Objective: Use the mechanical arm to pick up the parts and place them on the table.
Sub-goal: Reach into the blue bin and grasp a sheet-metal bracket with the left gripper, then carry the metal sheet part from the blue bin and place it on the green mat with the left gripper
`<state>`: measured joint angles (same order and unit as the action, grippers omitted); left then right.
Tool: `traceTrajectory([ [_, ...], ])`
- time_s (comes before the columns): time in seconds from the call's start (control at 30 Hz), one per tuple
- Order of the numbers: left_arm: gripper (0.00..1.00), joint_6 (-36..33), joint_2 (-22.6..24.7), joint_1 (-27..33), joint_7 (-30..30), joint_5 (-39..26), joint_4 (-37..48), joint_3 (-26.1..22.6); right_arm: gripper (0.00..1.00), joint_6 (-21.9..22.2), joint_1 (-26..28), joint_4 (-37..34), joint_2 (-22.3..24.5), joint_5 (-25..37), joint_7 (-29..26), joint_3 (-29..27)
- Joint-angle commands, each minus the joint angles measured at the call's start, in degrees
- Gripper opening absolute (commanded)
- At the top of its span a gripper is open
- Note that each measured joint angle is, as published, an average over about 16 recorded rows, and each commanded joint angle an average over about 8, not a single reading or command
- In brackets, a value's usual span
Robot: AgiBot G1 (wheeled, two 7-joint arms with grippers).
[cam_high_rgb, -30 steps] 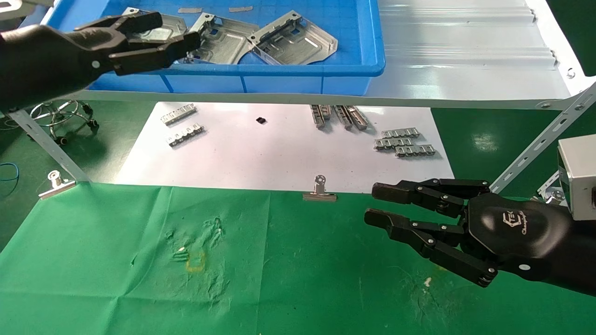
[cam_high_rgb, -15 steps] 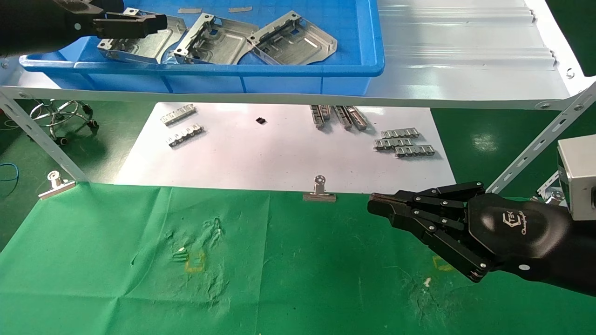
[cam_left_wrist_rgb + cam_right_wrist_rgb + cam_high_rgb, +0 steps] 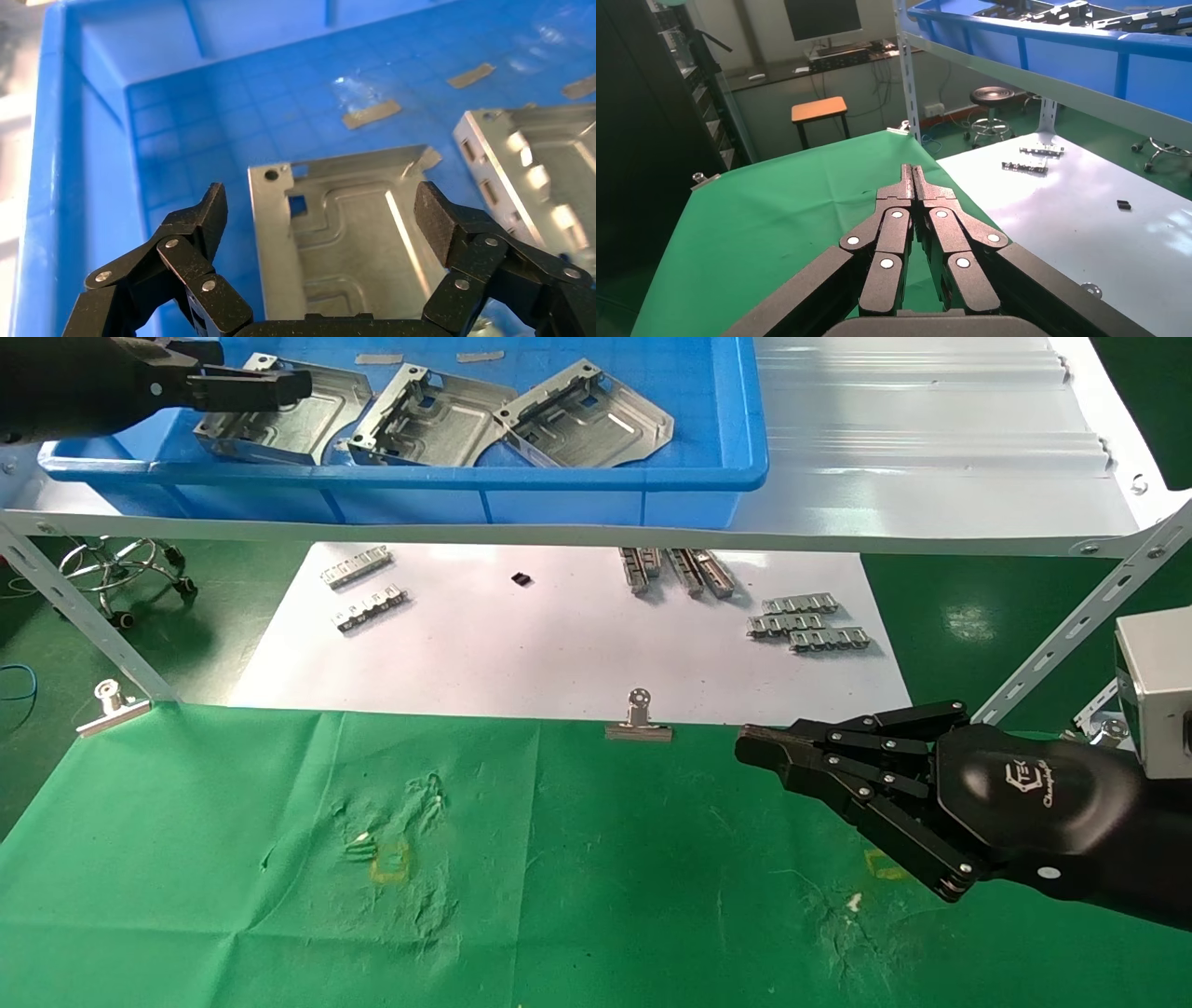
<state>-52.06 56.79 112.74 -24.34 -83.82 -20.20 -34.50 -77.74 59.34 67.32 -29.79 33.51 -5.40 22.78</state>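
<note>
The wide bench covered in creased bright green cloth (image 3: 577, 896) lies nearest, with a small yellow mark (image 3: 391, 864) on it. The right black mechanical arm's gripper (image 3: 759, 752) hangs over the cloth to the right of that mark, and its fingers (image 3: 912, 184) are pressed together with nothing between them. At the far edge of the cloth a silver binder clip (image 3: 639, 721) sits on the seam, with another silver clip (image 3: 112, 706) well to its left. Past the clips is a white sheet (image 3: 559, 645) with small ribbed grey metal strips (image 3: 808, 621) and one tiny black bit (image 3: 521, 578) lying on it. Above the sheet is a pale grey metal shelf (image 3: 931, 477), and on the shelf stands a big blue plastic bin (image 3: 559, 477). Three flat silver stamped metal plates (image 3: 428, 416) lie side by side in the bin. The left black mechanical arm's gripper (image 3: 320, 217) is inside the bin, just over the leftmost flat silver plate (image 3: 351, 246). Its fingers (image 3: 211, 210) are spread wide, one on each side of that plate, and I cannot tell if they touch it.
</note>
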Motion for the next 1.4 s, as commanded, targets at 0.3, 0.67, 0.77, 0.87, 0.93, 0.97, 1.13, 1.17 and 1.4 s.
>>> traceTrajectory([
  [0.3,0.0,1.52,2.11,1.44,4.3,-0.12,6.06,0.12,0.0,0.0,0.0,0.0,0.0,0.0,0.0,0.0],
  [0.67,0.0,1.7,3.18,2.5,7.88,0.08,9.83,0.31,0.0,0.0,0.0,0.0,0.0,0.0,0.0,0.0],
  [0.77,0.0,1.63,3.35,2.73,8.73,0.13,10.51,0.36,0.0,0.0,0.0,0.0,0.0,0.0,0.0,0.0],
  [0.87,0.0,1.75,3.52,2.94,9.63,0.06,11.06,0.34,0.0,0.0,0.0,0.0,0.0,0.0,0.0,0.0],
  [0.93,0.0,1.91,3.64,3.06,10.21,0.0,11.39,0.32,0.0,0.0,0.0,0.0,0.0,0.0,0.0,0.0],
  [0.97,0.0,2.02,3.7,3.1,10.49,-0.02,11.53,0.31,0.0,0.0,0.0,0.0,0.0,0.0,0.0,0.0],
  [1.13,0.0,2.39,3.89,3.39,11.74,0.17,12.12,0.49,0.0,0.0,0.0,0.0,0.0,0.0,0.0,0.0],
  [1.17,0.0,2.44,3.9,3.47,11.97,0.25,12.19,0.55,0.0,0.0,0.0,0.0,0.0,0.0,0.0,0.0],
  [1.4,0.0,2.53,3.63,4.17,13.71,1.35,12.17,1.36,0.0,0.0,0.0,0.0,0.0,0.0,0.0,0.0],
])
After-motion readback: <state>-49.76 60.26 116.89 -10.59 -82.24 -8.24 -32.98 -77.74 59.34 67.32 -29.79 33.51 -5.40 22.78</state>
